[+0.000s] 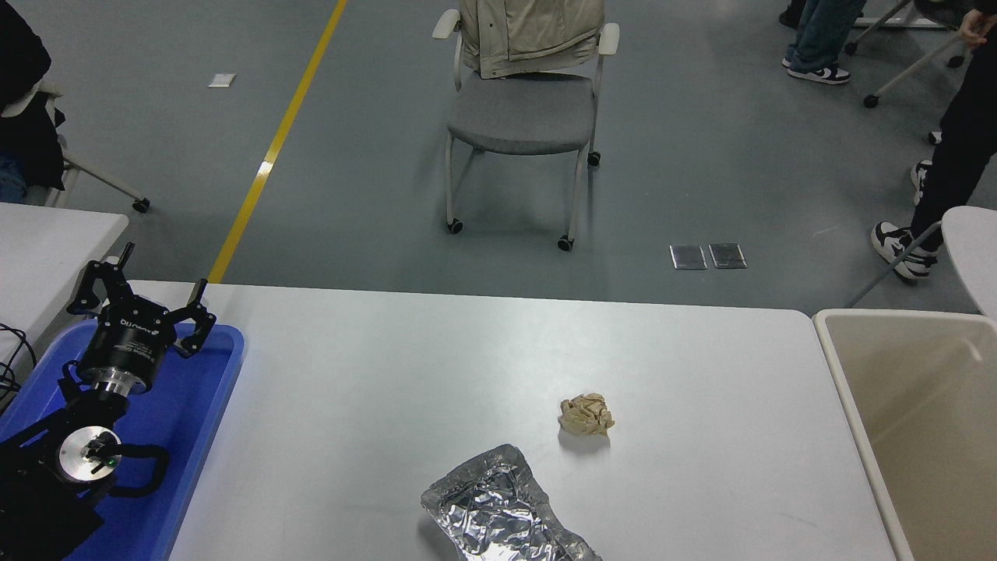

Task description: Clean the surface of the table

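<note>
Two scraps left on the counter (374, 366).
Left tool (140, 294) parked, fingers apart; best grip the paper ball (586, 414) from above.

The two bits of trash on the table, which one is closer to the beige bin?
The crumpled beige paper ball; the foil wrapper lies nearer the camera and farther left of the bin.

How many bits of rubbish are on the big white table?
2. A crumpled beige paper ball lies right of the middle; a crinkled foil wrapper lies at the near edge, partly cut off, so more could be hidden.
</note>
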You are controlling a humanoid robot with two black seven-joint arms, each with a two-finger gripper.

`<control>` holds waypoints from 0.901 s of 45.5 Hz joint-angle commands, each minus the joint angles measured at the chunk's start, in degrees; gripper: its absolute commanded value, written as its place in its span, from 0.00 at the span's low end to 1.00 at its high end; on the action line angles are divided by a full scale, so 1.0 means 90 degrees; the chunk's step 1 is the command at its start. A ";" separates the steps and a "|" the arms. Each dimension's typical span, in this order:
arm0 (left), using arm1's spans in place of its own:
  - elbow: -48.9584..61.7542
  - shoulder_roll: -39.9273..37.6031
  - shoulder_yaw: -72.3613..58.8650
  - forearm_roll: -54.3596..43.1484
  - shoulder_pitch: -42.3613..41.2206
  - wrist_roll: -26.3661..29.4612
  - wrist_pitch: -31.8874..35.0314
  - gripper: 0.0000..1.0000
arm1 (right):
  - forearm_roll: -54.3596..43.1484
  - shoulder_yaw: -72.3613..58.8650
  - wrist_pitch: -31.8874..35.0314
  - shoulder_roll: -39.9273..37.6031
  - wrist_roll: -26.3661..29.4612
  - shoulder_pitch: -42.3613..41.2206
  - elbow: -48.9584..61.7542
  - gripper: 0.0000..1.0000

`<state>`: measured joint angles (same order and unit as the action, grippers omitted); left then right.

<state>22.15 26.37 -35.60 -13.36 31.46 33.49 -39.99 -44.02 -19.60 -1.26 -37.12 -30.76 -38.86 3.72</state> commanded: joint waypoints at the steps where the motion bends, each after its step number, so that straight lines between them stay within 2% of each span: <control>1: 0.0000 0.0000 0.0000 0.0000 0.0000 0.0000 0.0000 1.00 | 0.0446 0.0166 0.0022 -0.0016 0.0010 -0.0027 -0.0061 0.91; 7: 0.0000 0.0000 0.0000 0.0000 0.0000 0.0000 0.0000 1.00 | 0.0574 0.0858 0.0071 -0.0181 0.0136 -0.0154 -0.0686 0.91; 9: 0.0000 0.0000 0.0000 0.0000 0.0000 0.0000 0.0000 1.00 | 0.0574 0.1199 0.0081 -0.0260 0.0302 -0.0174 -0.0861 0.91; 12: 0.0000 0.0000 0.0000 0.0000 0.0000 0.0000 0.0000 1.00 | 0.0574 0.1872 0.0032 -0.0289 0.0663 -0.0174 -0.1106 0.97; 17: 0.0000 0.0000 0.0000 0.0000 0.0000 0.0000 0.0000 1.00 | 0.0526 0.3103 0.0052 -0.0309 0.1152 -0.0155 -0.1477 0.97; 25: 0.0000 0.0000 0.0000 0.0000 0.0000 0.0000 0.0000 1.00 | 0.0506 0.4315 0.0042 -0.0328 0.1562 -0.0057 -0.2043 0.97; 31: 0.0000 0.0000 0.0000 0.0000 0.0000 0.0000 0.0000 1.00 | 0.0564 0.5388 0.0100 -0.0406 0.1767 0.0216 -0.2502 0.98; 41: 0.0000 -0.0010 0.0000 0.0000 0.0000 0.0000 0.0000 1.00 | 0.0681 0.8074 0.0579 -0.0524 0.1826 0.1202 -0.3937 0.97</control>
<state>22.14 26.36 -35.60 -13.36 31.47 33.49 -39.99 -38.83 30.49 0.62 -40.85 -16.18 -35.09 -20.27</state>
